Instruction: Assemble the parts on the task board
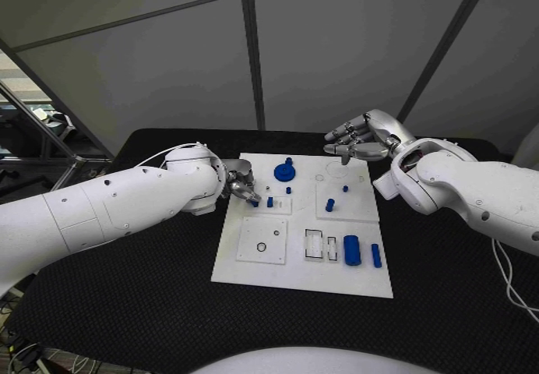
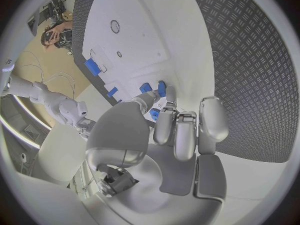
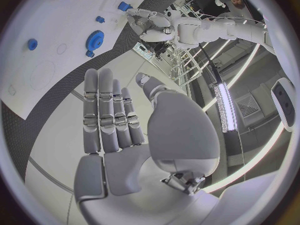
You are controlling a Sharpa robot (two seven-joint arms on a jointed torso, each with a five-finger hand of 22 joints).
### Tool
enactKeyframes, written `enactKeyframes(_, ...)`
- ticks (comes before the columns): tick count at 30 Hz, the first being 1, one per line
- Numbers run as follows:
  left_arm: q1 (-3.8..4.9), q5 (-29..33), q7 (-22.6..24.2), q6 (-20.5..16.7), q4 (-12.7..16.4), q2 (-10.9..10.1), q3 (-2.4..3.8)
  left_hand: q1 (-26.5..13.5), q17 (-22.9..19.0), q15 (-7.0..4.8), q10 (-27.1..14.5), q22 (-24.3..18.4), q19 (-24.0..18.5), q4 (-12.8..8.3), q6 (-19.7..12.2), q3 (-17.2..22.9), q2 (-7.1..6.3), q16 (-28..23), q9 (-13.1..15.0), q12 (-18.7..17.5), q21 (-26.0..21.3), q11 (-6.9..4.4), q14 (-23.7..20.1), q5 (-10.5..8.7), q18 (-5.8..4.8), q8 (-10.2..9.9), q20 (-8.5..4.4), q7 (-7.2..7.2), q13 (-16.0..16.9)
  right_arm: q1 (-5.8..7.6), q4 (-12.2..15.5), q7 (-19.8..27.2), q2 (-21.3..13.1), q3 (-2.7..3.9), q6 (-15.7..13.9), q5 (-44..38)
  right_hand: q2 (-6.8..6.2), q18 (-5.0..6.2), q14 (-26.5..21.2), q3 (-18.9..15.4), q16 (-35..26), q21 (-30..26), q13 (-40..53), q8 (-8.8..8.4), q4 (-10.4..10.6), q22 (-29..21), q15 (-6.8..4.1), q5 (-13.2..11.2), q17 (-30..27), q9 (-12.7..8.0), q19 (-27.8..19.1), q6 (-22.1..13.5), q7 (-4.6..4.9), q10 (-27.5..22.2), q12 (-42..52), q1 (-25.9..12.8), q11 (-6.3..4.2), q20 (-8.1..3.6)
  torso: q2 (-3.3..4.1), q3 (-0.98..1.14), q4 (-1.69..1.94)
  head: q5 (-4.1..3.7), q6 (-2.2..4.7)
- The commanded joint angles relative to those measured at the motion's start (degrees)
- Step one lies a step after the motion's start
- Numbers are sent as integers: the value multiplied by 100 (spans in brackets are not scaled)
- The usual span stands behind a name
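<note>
The white task board [image 1: 253,269] lies in the middle of the black table. On it are a blue gear [image 1: 285,172], small blue pegs [image 1: 330,205], a blue cylinder [image 1: 353,250] and a blue bar [image 1: 376,255]. My left hand [image 1: 241,189] is at the board's left edge with its fingers curled down. Its thumb and a finger pinch a small blue part [image 2: 154,115], next to two more small blue pieces [image 2: 162,88] on the board. My right hand [image 1: 360,139] hovers over the board's far edge, fingers [image 3: 106,112] straight and close together, holding nothing.
A tile with a small ring [image 1: 261,247] and two narrow slots [image 1: 315,245] sit in the board's near half. Black ribbed table [image 1: 124,304] surrounds the board. My white forearms reach in from both sides.
</note>
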Motion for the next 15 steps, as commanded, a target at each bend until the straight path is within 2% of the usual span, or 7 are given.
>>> enactKeyframes(1, -34, 169, -36, 247, -47, 28, -28, -170, 1460, -52, 176, 2, 7, -602, 164, 645, -56, 41, 3, -49, -38, -71, 602, -333, -211, 44, 28, -132, 885, 10, 5, 32, 0, 3, 23, 17, 46, 15, -27, 18, -5, -26, -8, -3, 32, -6, 1, 34, 9, -3, 0, -25, -5, -35, 34, -14, 0, 52, -5, -1, 2, -8, -6)
enactKeyframes(4, -34, 205, -65, 279, -79, 47, -29, -331, 1459, -73, 183, 24, 26, -412, 191, 516, -151, 39, -2, -48, -33, -101, 602, -453, -215, 45, 11, -171, 882, 10, 3, 33, 1, 3, 21, 17, 46, 15, -27, 18, -5, -26, -8, -3, 32, -6, 1, 34, 9, -3, 0, -25, -5, -35, 34, -14, 0, 52, -3, -2, 3, -8, -7)
enactKeyframes(5, -34, 211, -75, 282, -88, 53, -29, -373, 1460, -88, 188, 31, 31, -345, 211, 466, -186, 40, -4, -41, -32, -110, 602, -612, -218, 49, 5, -200, 884, 10, 3, 33, 2, 3, 20, 17, 46, 15, -27, 18, -5, -26, -8, -3, 32, -6, 1, 34, 9, -3, 0, -25, -5, -35, 34, -14, 0, 52, -2, -1, 2, -7, -6)
enactKeyframes(6, -34, 217, -90, 283, -99, 60, -29, -407, 1461, -112, 194, 37, 37, -263, 247, 391, -210, 41, -6, -34, -33, -121, 602, -1108, -222, 56, -3, -252, 886, 10, 2, 33, 2, 3, 20, 17, 46, 15, -27, 18, -5, -26, -8, -3, 32, -6, 1, 34, 9, -3, 0, -25, -5, -35, 34, -14, 0, 52, -3, -2, 2, -9, -7)
enactKeyframes(8, -34, 224, -114, 281, -124, 76, -30, -449, 1463, -117, 201, 56, 55, -117, 286, 272, -259, 43, -22, -19, -27, -153, 603, -1481, -223, 53, -29, -235, 892, 10, 0, 34, 3, 3, 19, 17, 46, 15, -27, 18, -5, -26, -8, -3, 32, -6, 1, 34, 9, -3, 0, -25, -5, -35, 34, -14, 0, 52, -4, -1, 3, -9, -6)
enactKeyframes(10, -34, 229, -137, 276, -145, 90, -30, -470, 1468, -121, 203, 61, 62, -17, 312, 194, -283, 47, -28, -13, -30, -157, 604, -1595, -224, 54, -38, -239, 894, 10, 0, 34, 5, 3, 18, 17, 46, 15, -27, 18, -5, -26, -8, -3, 32, -6, 1, 34, 9, -3, 0, -25, -5, -35, 34, -14, 0, 52, -3, -1, 3, -9, -7)
enactKeyframes(15, -34, 234, -179, 268, -204, 128, -31, -511, 1468, -126, 212, 89, 86, 151, 343, 69, -315, 47, -29, 12, -16, -160, 604, -1628, -230, 58, -47, -240, 904, 10, -3, 34, 6, 3, 19, 17, 46, 15, -27, 16, -5, -28, -9, -3, 35, -6, 2, 34, 10, -3, 1, -26, -5, -36, 35, -18, 0, 53, -1, -2, 0, -12, -10)
